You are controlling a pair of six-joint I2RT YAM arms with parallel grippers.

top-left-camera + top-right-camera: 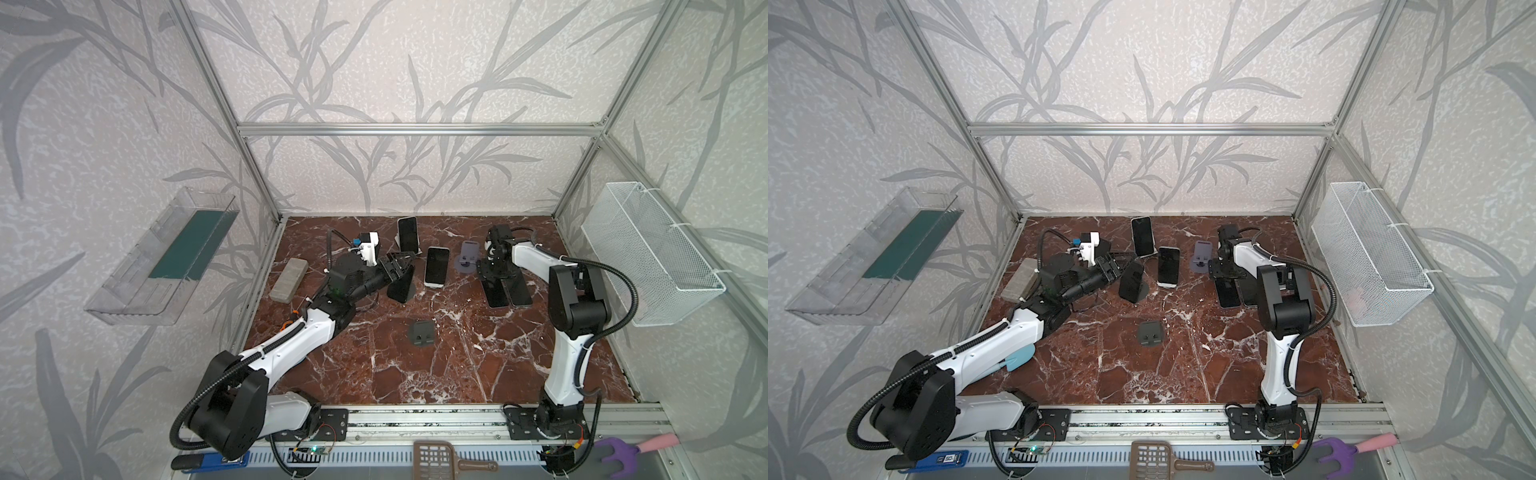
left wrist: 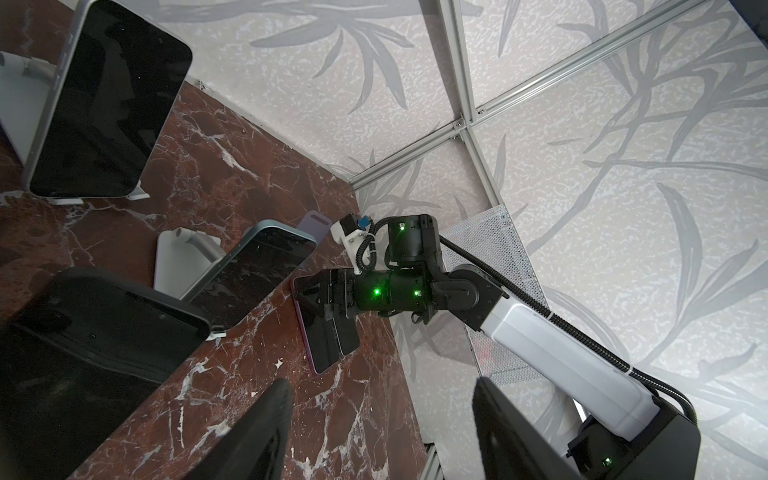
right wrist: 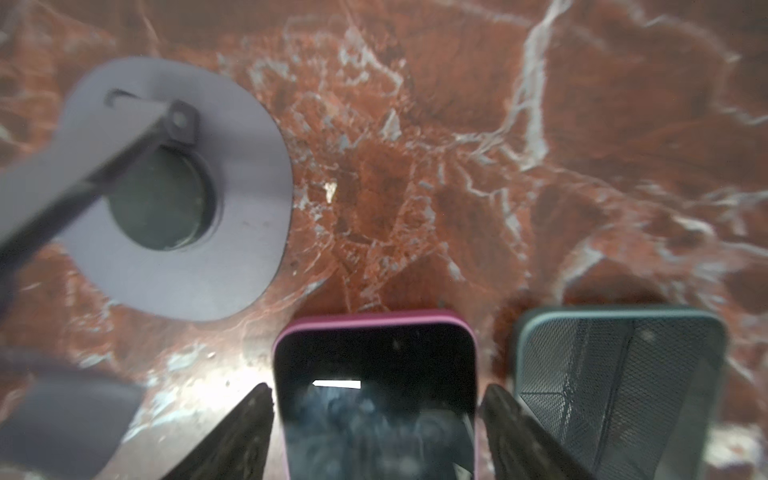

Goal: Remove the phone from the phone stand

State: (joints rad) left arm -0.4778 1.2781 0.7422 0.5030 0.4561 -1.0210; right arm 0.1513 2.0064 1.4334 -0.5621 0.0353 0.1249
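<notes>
Right gripper [image 3: 376, 388]: lowered over the pink-cased phone [image 3: 374, 353], with 1 finger set along each long side. A thin gap is seen between each finger and the case, so the jaws are parted and nothing is gripped.
Pink-cased phone: laid flat and screen up on the marble table [image 1: 457, 365], off any stand. In both top views it is found under the right gripper, towards the right rear of the table.
Purple phone stand [image 3: 249, 199]: left empty, near the pink-cased phone and apart from it. Its round base is set on the table.
Teal-cased phone [image 3: 619, 374]: laid flat just beside the pink-cased phone, side by side, with a narrow strip of table seen between the 2.
Left gripper [image 2: 381, 382]: fingers spread apart, with nothing held between them. In a top view it is seen at the upper edge of the black phone [image 1: 400, 286]; whether it is touched cannot be told.
Black phone: leaned on a black stand, left of centre.
Rear phone [image 1: 407, 234]: propped upright on a white stand near the back wall.
Blue-edged phone [image 1: 436, 266]: leaned on a 2nd white stand, between the black phone and the purple phone stand.
Small dark stand [image 1: 422, 332]: left empty at mid-table.
</notes>
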